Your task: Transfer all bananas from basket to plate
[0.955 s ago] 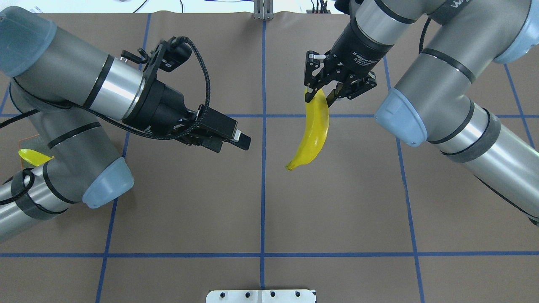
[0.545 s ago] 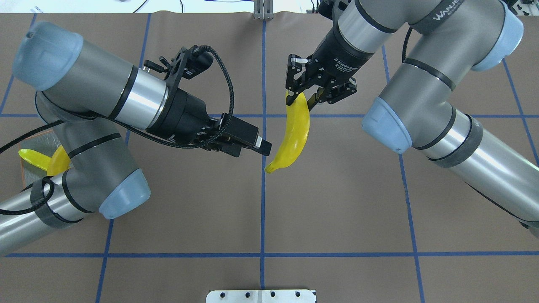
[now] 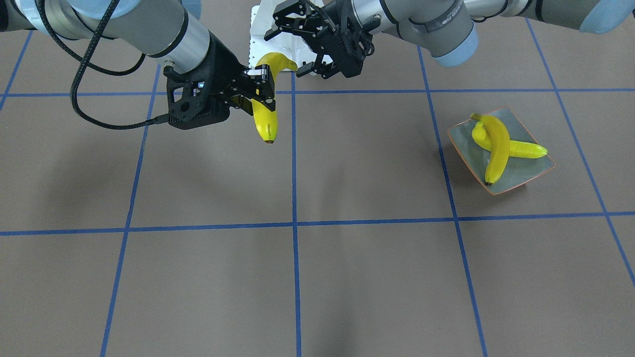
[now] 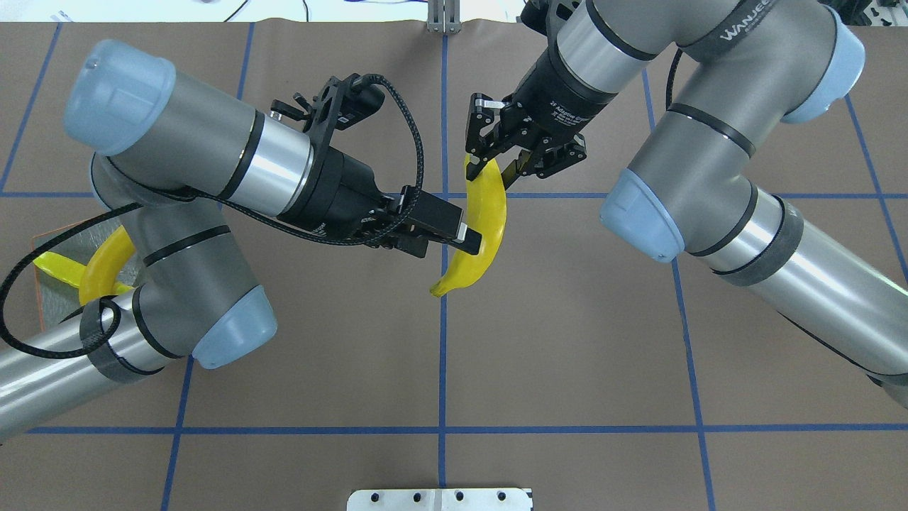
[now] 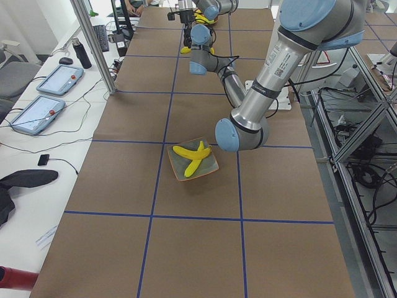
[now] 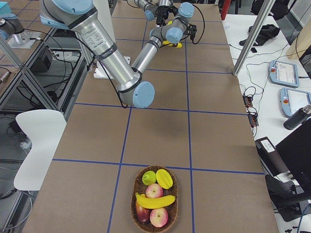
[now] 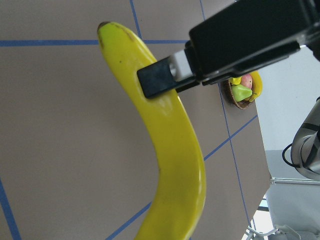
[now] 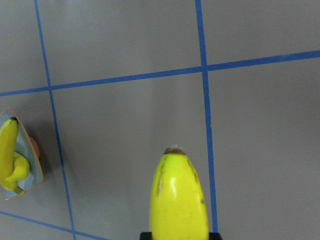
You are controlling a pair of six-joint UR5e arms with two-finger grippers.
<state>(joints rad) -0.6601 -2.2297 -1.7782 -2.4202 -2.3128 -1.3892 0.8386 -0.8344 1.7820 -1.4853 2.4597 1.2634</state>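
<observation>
A curved yellow banana (image 4: 489,213) hangs over the table's middle. My right gripper (image 4: 491,162) is shut on its far end. My left gripper (image 4: 466,245) is open, and the banana's near half lies between its fingers (image 7: 155,82). From the front, the left gripper (image 3: 286,53) stands spread around the banana's (image 3: 265,114) end nearest the robot. The plate (image 3: 523,171) holds two crossed bananas (image 3: 496,144) and is mostly hidden under my left arm in the overhead view. The basket (image 6: 132,204) at the table's right end holds one banana (image 6: 155,200).
Apples and other fruit (image 6: 154,190) share the basket. A white mounting bracket (image 4: 440,499) sits at the table's near edge. Both forearms cross above the centre lines. Side tables with tablets (image 5: 37,115) flank the far edge.
My right arm has carried the banana leftward to the centre line. My left arm has reached right until its open fingers straddle the banana's lower half.
</observation>
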